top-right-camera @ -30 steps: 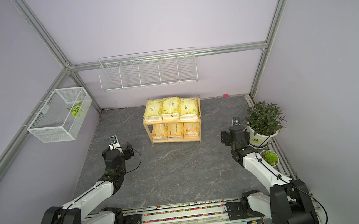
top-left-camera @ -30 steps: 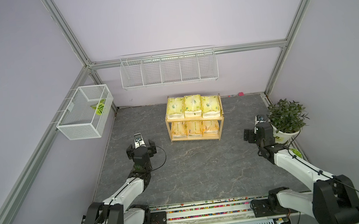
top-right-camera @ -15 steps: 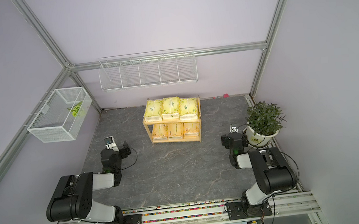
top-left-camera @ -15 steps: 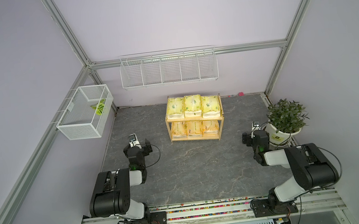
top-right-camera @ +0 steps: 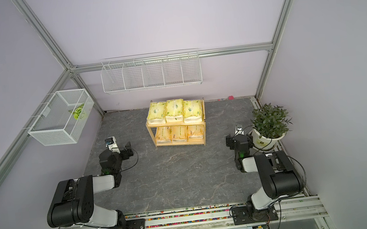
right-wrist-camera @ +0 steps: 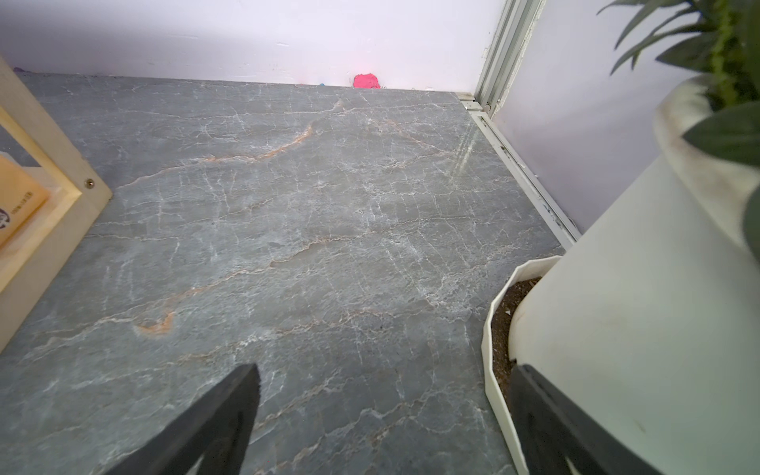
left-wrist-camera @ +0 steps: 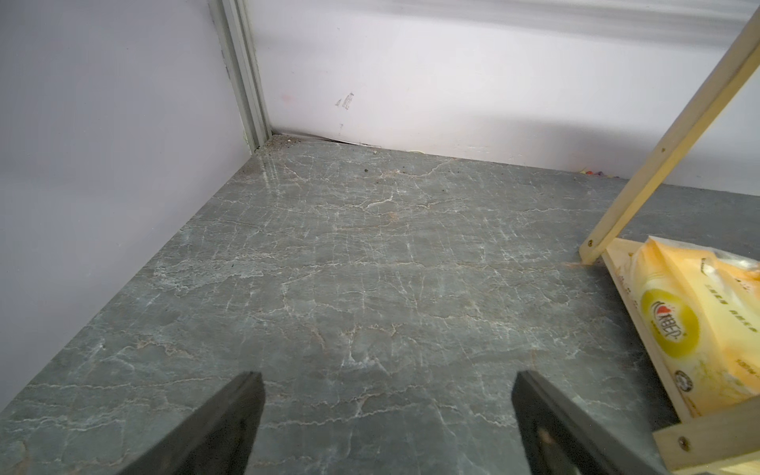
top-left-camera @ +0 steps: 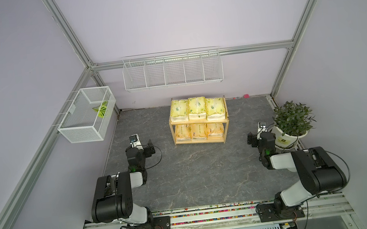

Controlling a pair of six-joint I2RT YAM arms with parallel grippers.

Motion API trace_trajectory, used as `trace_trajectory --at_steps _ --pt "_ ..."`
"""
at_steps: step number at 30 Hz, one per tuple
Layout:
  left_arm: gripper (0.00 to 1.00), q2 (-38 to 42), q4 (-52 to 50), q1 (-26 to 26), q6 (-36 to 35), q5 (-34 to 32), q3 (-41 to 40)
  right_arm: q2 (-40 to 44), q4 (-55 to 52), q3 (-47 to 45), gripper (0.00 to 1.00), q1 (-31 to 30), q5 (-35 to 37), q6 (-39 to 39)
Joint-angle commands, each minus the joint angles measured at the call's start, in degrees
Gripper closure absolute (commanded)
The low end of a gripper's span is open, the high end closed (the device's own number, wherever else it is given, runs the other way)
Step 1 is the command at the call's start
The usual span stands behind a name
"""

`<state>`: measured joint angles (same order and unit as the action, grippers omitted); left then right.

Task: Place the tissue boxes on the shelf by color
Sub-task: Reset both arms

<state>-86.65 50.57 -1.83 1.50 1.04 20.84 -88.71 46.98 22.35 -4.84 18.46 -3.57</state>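
The shelf (top-left-camera: 199, 141) is set on the table (top-left-camera: 196, 176) towards the rear wall. Three upper tissue boxes (top-left-camera: 197, 107) are laid side by side on its top tier, and three lower tissue boxes (top-left-camera: 198, 131) are lined up beneath them. A potted plant (top-left-camera: 292, 120) is placed at the table's right edge, with the right gripper (right-wrist-camera: 384, 374) just beside it. The left gripper (left-wrist-camera: 386, 382) is held left of the shelf. A wire rack (top-left-camera: 172, 71) is hung on the rear wall above the shelf. A mesh basket (top-left-camera: 86, 130) is hung on the left wall, with what may be a leaf (top-left-camera: 101, 109) inside.

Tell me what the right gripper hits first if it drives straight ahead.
Nothing close: the open right gripper faces bare tabletop, with the back wall near the pink blob beyond. Depth is unclear.
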Motion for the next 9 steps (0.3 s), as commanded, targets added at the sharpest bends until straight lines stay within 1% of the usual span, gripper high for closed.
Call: trace_trajectory --at_steps 1,9 --pt "0.0 0.38 -0.74 -0.11 0.63 0.9 0.87 0.89 0.02 0.81 0.01 0.2 -0.15 -0.1" --pt "0.0 0.35 -0.81 -0.11 0.68 0.9 0.8 1.45 0.22 0.37 0.01 0.47 -1.05 0.07"
